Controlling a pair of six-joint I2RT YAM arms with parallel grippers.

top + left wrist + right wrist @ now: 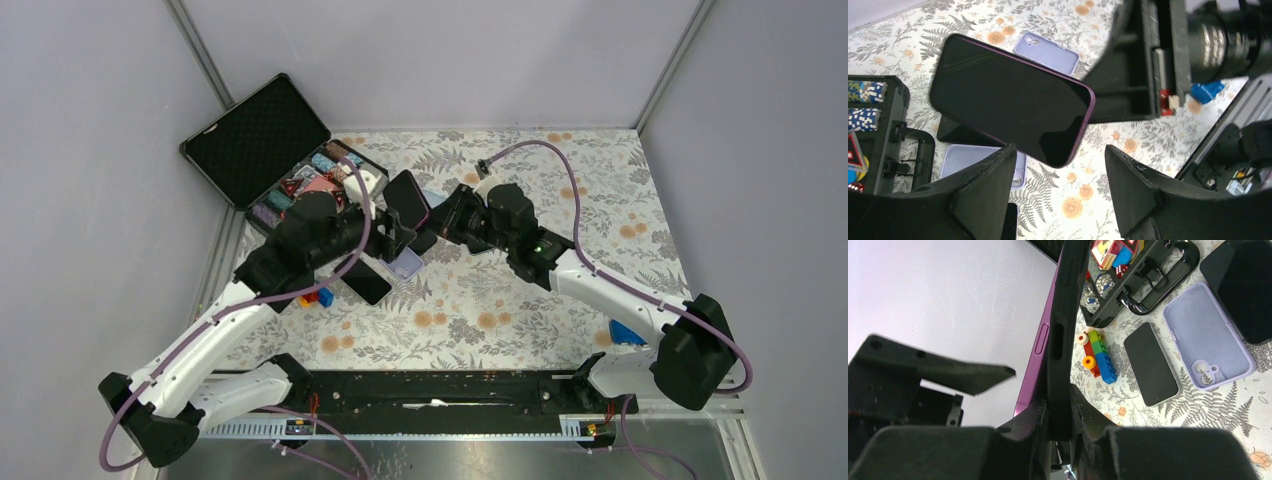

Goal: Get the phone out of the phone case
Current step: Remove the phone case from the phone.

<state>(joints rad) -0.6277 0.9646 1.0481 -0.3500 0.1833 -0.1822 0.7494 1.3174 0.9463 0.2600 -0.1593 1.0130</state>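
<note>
- Right wrist view, closest in: we see the right jaws nearly closed and pinching only the black case edge-on, with the purple phone [1039,352] tilted partly out of it. The pair is held up off the worktop [1198,440], we judge so that the other arm can get at it.
- Left wrist view: the left jaws stand apart with nothing in them, and the phone's lower corner sits just beyond the gap. We judge they are lined up to take that corner and work it against the right arm's hold.
- Lower down on the worktop lie a lilac case [1208,335], another dark phone [1150,365] and some toy bricks [1098,357], none of them touching the held phone.
- Farthest off, the open box [260,140] sits by the left wall.
</note>
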